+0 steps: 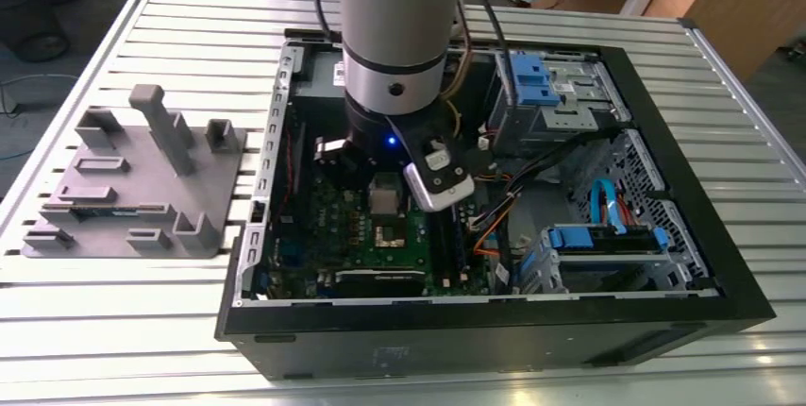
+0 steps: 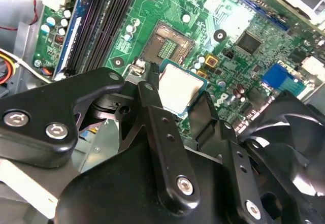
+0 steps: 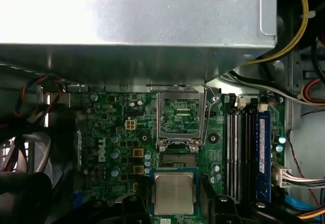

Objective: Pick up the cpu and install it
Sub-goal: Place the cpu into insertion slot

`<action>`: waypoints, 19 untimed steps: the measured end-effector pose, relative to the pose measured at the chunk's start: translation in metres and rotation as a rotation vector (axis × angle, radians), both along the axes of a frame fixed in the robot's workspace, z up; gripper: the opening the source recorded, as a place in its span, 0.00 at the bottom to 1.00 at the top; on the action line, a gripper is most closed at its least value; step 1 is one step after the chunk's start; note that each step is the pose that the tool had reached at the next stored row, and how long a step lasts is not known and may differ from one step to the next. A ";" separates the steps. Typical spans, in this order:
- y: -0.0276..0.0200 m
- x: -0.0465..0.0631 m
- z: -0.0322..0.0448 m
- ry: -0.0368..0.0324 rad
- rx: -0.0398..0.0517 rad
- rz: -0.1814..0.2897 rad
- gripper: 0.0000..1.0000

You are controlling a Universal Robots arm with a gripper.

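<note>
While the tool (image 2: 177,94) is clamped on the cpu (image 2: 179,84) by two opposite edges, the chip hangs over the motherboard (image 3: 109,132), just beside the open socket (image 3: 176,159) (load frame (image 3: 158,115) raised). Judgement: hold it level, square to the socket, corners matched; no side force on the contacts.

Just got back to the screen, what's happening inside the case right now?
The arm is down inside the open computer case, and its gripper is closed on the cpu, with a finger on each side. The chip is held over the motherboard, right beside the socket but not in it. The socket is empty, and its metal frame is swung open. So the chip is picked up but not yet installed.
</note>
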State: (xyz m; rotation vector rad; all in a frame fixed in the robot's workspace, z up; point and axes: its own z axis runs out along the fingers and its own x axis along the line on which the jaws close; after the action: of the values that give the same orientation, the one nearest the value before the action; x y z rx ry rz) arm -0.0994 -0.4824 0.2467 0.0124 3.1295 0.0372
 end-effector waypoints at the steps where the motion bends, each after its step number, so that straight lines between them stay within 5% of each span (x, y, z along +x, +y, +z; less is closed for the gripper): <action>1: -0.0001 0.000 -0.0018 0.0000 -0.0001 0.000 0.47; 19: -0.0005 0.000 -0.0288 -0.0001 -0.0043 0.000 0.47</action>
State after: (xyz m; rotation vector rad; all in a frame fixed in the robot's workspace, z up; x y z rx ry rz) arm -0.0993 -0.4830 0.2179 0.0123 3.1294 0.0304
